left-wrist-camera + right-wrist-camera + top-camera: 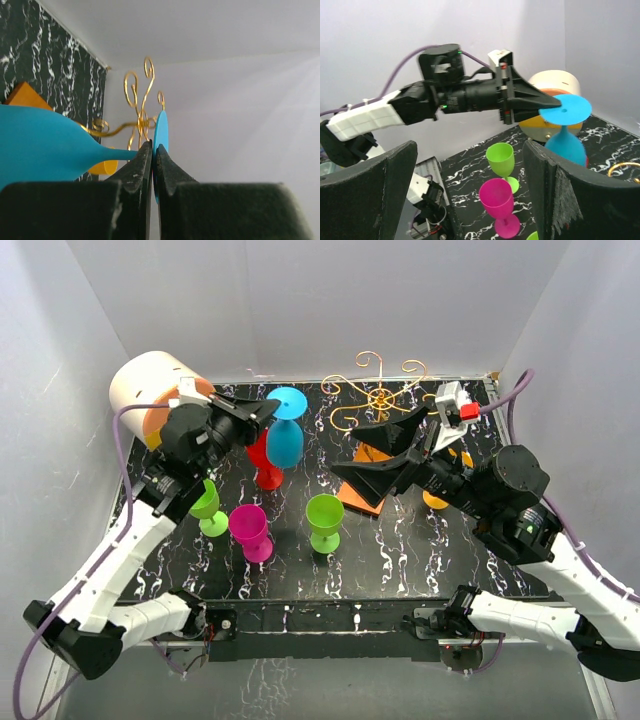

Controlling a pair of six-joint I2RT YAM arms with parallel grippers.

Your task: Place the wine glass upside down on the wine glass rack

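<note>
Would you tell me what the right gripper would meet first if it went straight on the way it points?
Probably the left gripper or the blue wine glass it holds, ahead of the open fingers of the right gripper in its wrist view; the magenta glass on the table sits too low. Depth is unclear.

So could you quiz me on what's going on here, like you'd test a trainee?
1. What colour is the wine glass in the left gripper? A red, B blue, C magenta.
2. True or false: the right gripper is shut.
3. Fill in: the held wine glass has its foot pointing ____.
Key: 1 B. 2 False, it stands open and empty. 3 Up, bowl down.
</note>
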